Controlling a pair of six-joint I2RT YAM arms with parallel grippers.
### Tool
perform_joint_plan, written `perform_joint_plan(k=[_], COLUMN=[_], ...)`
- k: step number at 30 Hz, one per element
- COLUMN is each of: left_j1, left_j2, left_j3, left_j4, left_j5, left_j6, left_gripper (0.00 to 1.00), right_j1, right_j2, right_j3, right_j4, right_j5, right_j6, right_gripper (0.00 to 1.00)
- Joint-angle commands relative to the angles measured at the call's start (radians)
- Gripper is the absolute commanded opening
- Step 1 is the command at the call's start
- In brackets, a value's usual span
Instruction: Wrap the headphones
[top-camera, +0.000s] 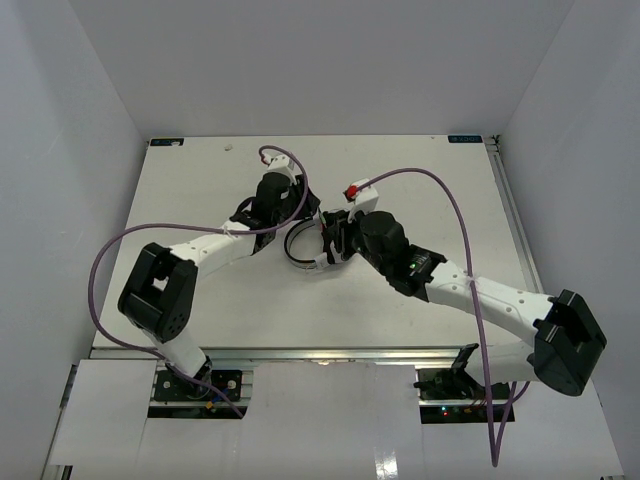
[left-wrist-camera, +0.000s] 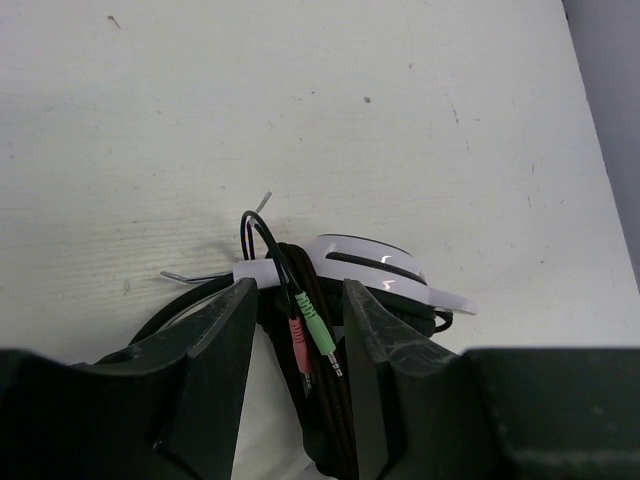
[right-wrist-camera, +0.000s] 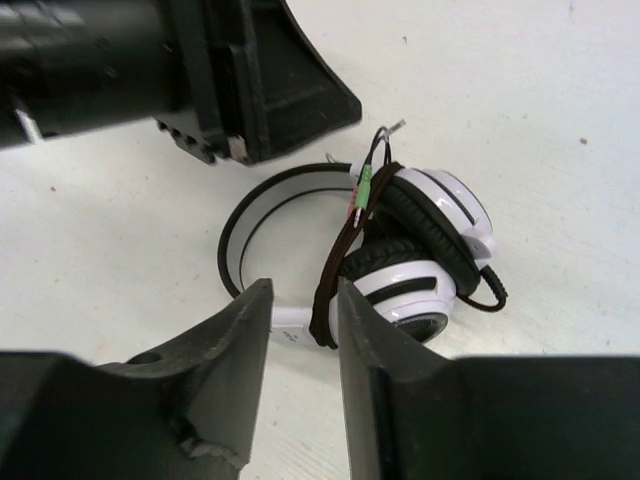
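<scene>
White tabletop (top-camera: 200, 180) with pale grey walls round it; both my arms reach in toward its middle, where the headphones (right-wrist-camera: 420, 230) lie flat between my two grippers.

The ear cups (right-wrist-camera: 440, 270) sit pressed together, and the headband (right-wrist-camera: 240, 215) curves away from them in a loop on the tabletop. The cord (right-wrist-camera: 335, 270) is gathered into a dark bundle that runs across the cups near where the headband meets them. A pink and a green plug (left-wrist-camera: 310, 335) rest on top of the bundle, and a small loop of cord pokes out at the far side of the cups.

My left gripper (left-wrist-camera: 300, 290) hangs over the bundle with its jaws apart; the cord and plugs show in the gap, and nothing is clamped.

My right gripper (right-wrist-camera: 303, 290) stands at the headband's end, jaws parted, with the white band end and the cord bundle showing between them. I cannot tell whether either finger touches them.
</scene>
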Motion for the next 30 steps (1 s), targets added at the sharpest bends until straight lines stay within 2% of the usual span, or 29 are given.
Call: perform_joint_plan(k=[1,3,5,7,8,15,18,24,30], left_j1=[0.003,0.003,0.001,-0.007,-0.011,-0.027,-0.029,-0.036,-0.036], left_j2=[-0.132,-0.198,-0.295,-0.407,-0.459,-0.724,-0.855,-0.929,-0.943], left_j3=[0.037,0.055,0.041,-0.019,-0.053,-0.255,-0.348,-0.459,-0.499], left_j4=[-0.087,-0.148,-0.213,-0.222,-0.228,-0.306,-0.306,-0.253,-0.207], left_j5=[-0.016,0.008,0.065,0.125,0.138,0.141,0.147,0.164,0.196], left_j6=[0.033,0.064,0.083,0.095,0.096,0.078,0.073,0.062,0.061], left_gripper=[0.53,0.58,0.80,0.95,0.98,0.98,0.98,0.98,0.98], right_j1=[0.004,0.003,0.003,0.000,-0.001,-0.003,-0.003,-0.003,-0.002], right_j2=[-0.015,-0.024,-0.078,-0.119,-0.160,-0.368,-0.450,-0.540,-0.575], right_j3=[0.076,0.109,0.113,0.110,0.111,0.074,0.001,-0.041,-0.066], right_j4=[-0.114,-0.188,-0.233,-0.267,-0.293,-0.521,-0.550,-0.540,-0.500], right_j5=[0.025,0.027,0.058,0.063,0.082,0.248,0.298,0.311,0.264], right_j6=[0.020,0.040,0.065,0.082,0.099,0.199,0.189,0.189,0.145], right_gripper=[0.66,0.91,0.90,0.90,0.90,0.90,0.90,0.90,0.90])
